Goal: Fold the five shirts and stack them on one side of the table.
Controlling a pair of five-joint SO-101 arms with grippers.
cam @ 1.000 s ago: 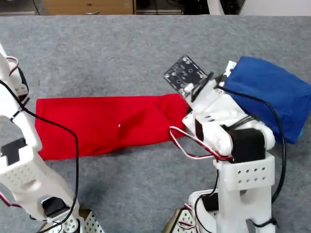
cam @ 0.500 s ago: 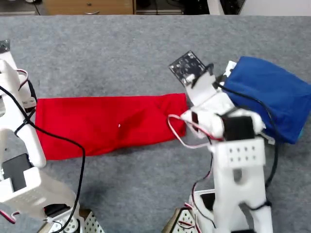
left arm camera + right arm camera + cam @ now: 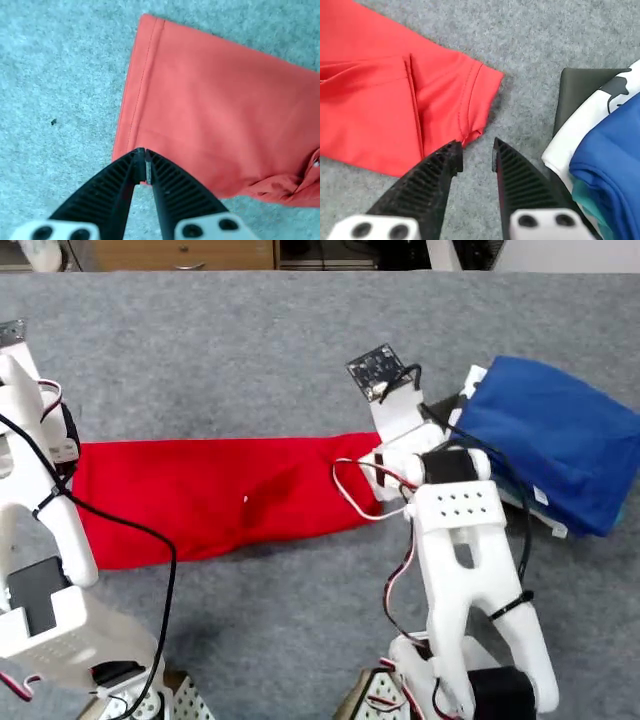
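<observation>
A red shirt [image 3: 225,495], folded into a long strip, lies flat across the middle of the grey table; it also appears as the red shirt [image 3: 220,125] and the red shirt [image 3: 380,115] in the wrist views. My left gripper [image 3: 145,162] is shut, its tips right over the hem at the strip's left end, and the cloth there lies flat. Over bare table just off the strip's right end, my right gripper [image 3: 476,148] hangs open with nothing between its fingers. On the right sits a pile of folded shirts with a blue shirt [image 3: 550,440] on top.
In the right wrist view the pile shows the blue shirt [image 3: 610,170] over a white layer [image 3: 570,135] and a dark one [image 3: 580,90], close beside my right gripper. The grey table [image 3: 250,350] is bare beyond the red strip.
The right arm has swung its upper part over and shifted slightly toward the red strip's right end. The left arm has come in over the strip's left end. The shirt has not moved.
</observation>
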